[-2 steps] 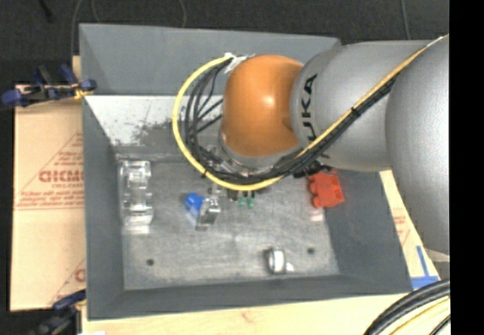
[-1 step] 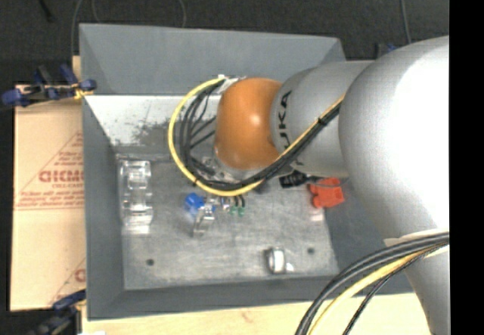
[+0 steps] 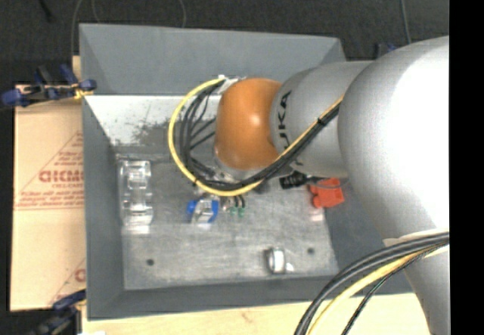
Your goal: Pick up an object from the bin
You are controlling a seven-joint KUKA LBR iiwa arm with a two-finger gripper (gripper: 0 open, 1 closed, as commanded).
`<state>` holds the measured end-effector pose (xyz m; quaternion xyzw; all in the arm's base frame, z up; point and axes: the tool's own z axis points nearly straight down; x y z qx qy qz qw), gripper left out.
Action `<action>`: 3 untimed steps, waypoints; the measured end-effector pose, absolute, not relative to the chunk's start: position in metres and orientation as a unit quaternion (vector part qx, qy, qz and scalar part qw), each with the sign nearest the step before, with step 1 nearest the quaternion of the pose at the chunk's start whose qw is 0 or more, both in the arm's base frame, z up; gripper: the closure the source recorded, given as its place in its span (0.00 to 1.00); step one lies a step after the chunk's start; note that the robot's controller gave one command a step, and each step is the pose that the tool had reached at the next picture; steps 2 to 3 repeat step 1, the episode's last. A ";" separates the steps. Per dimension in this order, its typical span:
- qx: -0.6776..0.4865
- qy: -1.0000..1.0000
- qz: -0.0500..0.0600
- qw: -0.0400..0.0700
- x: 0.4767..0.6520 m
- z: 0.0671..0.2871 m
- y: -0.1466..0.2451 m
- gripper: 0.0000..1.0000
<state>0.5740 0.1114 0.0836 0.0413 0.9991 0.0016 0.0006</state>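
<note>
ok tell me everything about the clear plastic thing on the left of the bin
The clear plastic piece looks see-through and glossy, a longish block with ridges and bright glints on its edges. It lies flat on the floor of the bin near the left wall, long side running up and down the view. Nothing else touches it; the small blue and white thing lies apart to its right. What it is cannot be told.

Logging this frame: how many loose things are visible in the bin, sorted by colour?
clear plastic piece: 1
blue-and-white piece: 1
small green piece, at the arm's edge: 1
red piece: 1
pale grey piece: 1
Total visible: 5; the arm may hide more.
</note>
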 end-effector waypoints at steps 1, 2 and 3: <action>0.019 1.000 0.001 0.006 0.575 0.243 0.116 1.00; 0.019 1.000 0.001 0.006 0.575 0.243 0.116 1.00; 0.019 1.000 0.001 0.006 0.575 0.243 0.116 1.00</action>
